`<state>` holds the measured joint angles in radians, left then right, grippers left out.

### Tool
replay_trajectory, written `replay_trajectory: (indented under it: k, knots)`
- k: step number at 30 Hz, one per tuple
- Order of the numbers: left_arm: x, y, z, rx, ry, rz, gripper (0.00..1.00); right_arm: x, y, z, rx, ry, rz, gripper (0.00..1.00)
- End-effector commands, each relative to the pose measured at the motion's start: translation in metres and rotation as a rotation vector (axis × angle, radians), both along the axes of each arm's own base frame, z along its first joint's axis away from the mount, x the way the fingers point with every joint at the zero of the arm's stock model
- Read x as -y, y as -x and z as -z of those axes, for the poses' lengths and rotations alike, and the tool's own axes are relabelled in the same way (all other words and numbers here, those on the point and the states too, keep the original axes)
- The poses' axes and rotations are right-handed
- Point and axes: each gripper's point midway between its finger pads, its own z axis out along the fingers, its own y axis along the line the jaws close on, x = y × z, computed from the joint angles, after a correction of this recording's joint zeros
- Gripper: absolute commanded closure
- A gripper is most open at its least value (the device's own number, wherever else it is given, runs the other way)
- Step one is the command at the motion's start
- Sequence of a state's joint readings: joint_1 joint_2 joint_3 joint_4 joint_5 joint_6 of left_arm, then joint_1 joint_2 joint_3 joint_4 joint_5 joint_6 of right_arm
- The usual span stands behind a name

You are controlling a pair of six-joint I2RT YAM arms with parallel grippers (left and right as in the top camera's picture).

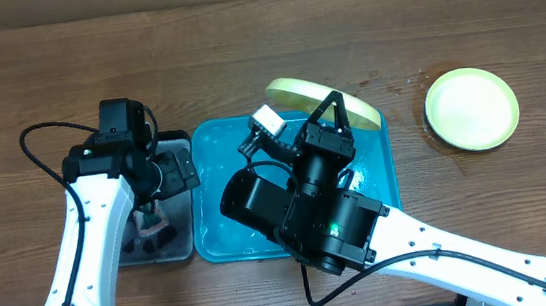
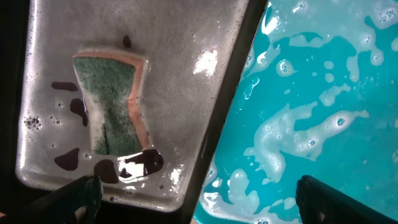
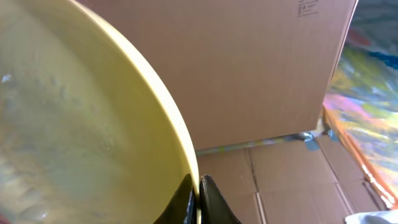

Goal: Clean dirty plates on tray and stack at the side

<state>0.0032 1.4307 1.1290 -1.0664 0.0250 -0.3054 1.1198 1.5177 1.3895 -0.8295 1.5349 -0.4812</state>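
We see the right gripper pinched on the rim of a yellow-green plate, held tilted over the far edge of the turquoise tray. A second yellow-green plate lies on the table, well apart from the tray, with wood on every side. The left gripper hangs spread wide over the black tray — sponge inside — whose edge runs just beside the turquoise rim.

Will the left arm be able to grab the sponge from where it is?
Probably yes. The left gripper hangs open above the black tray, and the sponge lies bare below it with nothing on top, though a bit off to one side.
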Motion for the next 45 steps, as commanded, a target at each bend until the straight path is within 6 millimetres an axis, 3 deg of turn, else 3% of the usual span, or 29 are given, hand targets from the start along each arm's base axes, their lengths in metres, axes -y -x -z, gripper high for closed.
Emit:
replay_trajectory:
  k: [1, 4, 5, 7, 9, 11, 12, 15, 19, 20, 23, 26, 29, 33, 35, 38, 42, 45]
  knots:
    - [0.000, -0.004, -0.002, 0.009, -0.008, 0.012, 0.00, -0.001, -0.006, -0.004, -0.030, -0.163, -0.051, 0.96]
    - [0.000, -0.003, -0.002, 0.005, -0.009, 0.012, 0.00, 0.011, 0.000, -0.026, 0.100, -0.147, 0.041, 0.96]
    - [0.000, -0.002, -0.002, 0.003, -0.008, 0.012, 0.01, 0.005, -0.002, -0.022, 0.093, -0.238, 0.005, 0.96]
    - [0.000, -0.004, -0.002, 0.010, -0.008, 0.012, 0.00, -0.016, -0.012, 0.012, -0.093, -0.349, -0.124, 0.96]
    - [0.000, -0.002, -0.002, 0.003, -0.008, 0.012, 0.00, -0.003, -0.011, 0.007, -0.011, -0.400, -0.054, 0.96]
    - [0.000, -0.001, -0.001, -0.003, -0.008, 0.012, 0.00, -0.016, -0.012, 0.029, -0.146, -0.442, -0.121, 0.96]
    - [0.000, -0.001, -0.001, 0.000, -0.008, 0.012, 0.00, -0.012, -0.015, 0.033, -0.163, -0.436, -0.110, 0.96]
    - [0.000, -0.002, -0.002, 0.001, -0.008, 0.012, 0.01, 0.024, -0.018, 0.004, 0.015, -0.334, 0.033, 0.96]
    - [0.000, -0.002, -0.002, 0.002, -0.008, 0.012, 0.01, -0.010, -0.015, 0.036, -0.211, -0.418, -0.130, 0.96]
    - [0.000, -0.002, -0.002, 0.003, -0.008, 0.012, 0.00, -0.009, -0.016, 0.036, -0.204, -0.413, -0.121, 0.96]
    - [0.000, -0.001, -0.001, -0.001, -0.008, 0.012, 0.00, 0.020, -0.026, 0.017, -0.037, -0.417, 0.016, 0.96]
    - [0.000, 0.000, -0.001, -0.006, -0.008, 0.012, 0.00, 0.009, -0.015, 0.031, -0.148, -0.369, -0.047, 0.96]
    - [0.000, -0.002, -0.002, 0.002, -0.007, 0.011, 0.00, 0.016, -0.017, 0.024, -0.055, -0.447, 0.004, 0.96]
    - [0.000, -0.002, -0.002, 0.001, -0.007, 0.009, 0.00, -0.022, -0.004, 0.080, -0.377, -0.725, -0.087, 0.96]
    - [0.000, -0.002, -0.002, 0.001, -0.008, 0.008, 0.00, -0.023, -0.002, 0.105, -0.498, -0.930, -0.009, 0.96]
    - [0.000, 0.000, -0.001, -0.006, -0.007, 0.009, 0.00, -0.002, -0.011, 0.141, -0.561, -1.162, 0.206, 0.96]
    - [0.000, -0.001, -0.001, -0.003, -0.007, 0.008, 0.00, 0.030, -0.034, 0.179, -0.628, -1.333, 0.390, 0.96]
    - [0.000, 0.000, -0.001, -0.004, -0.007, 0.009, 0.00, 0.063, -0.053, 0.189, -0.613, -1.429, 0.495, 0.96]
